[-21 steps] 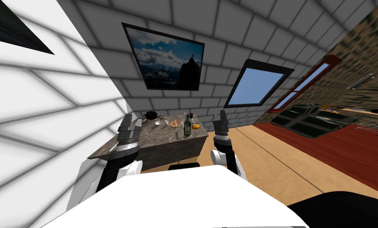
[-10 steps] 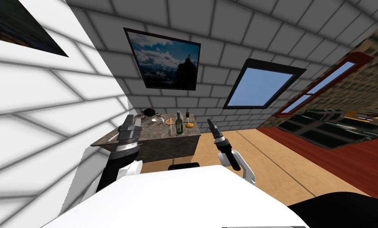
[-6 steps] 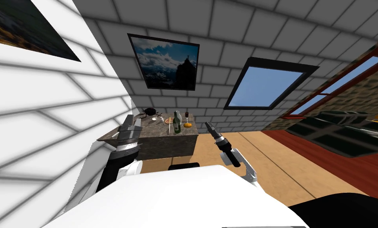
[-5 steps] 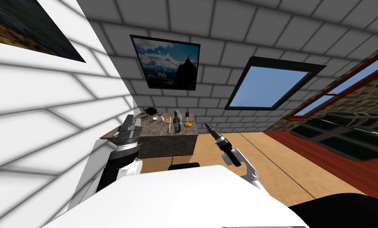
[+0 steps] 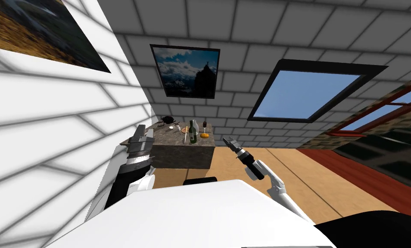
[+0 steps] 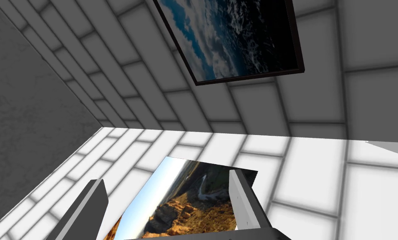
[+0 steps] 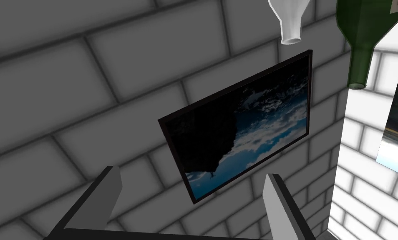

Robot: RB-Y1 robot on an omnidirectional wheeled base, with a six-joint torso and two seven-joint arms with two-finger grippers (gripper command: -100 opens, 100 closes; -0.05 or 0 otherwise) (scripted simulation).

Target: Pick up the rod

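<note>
The rod [image 5: 185,137] is a thin pale stick lying on the mottled grey table top [image 5: 170,138] beside a green bottle [image 5: 192,133]. My right gripper [image 5: 228,141] hovers right of the table's near corner, pointing toward it, apart from everything. In the right wrist view its fingers [image 7: 110,179] stand wide open and empty, with the green bottle neck [image 7: 358,46] and a white bottle neck [image 7: 290,23] beyond them. My left gripper [image 5: 142,131] is raised at the table's left side, open with nothing held [image 6: 165,178].
On the table stand a wine glass [image 5: 204,125], an orange thing [image 5: 204,135], a round plate [image 5: 184,130] and a black spider-like object [image 5: 168,119]. A white brick wall runs close on my left. Tan floor [image 5: 243,159] lies open to the right of the table.
My view has shifted and the table looks smaller and farther off. The right arm tipped from upright to lean out toward the table's right corner. The left arm kept its pose.
</note>
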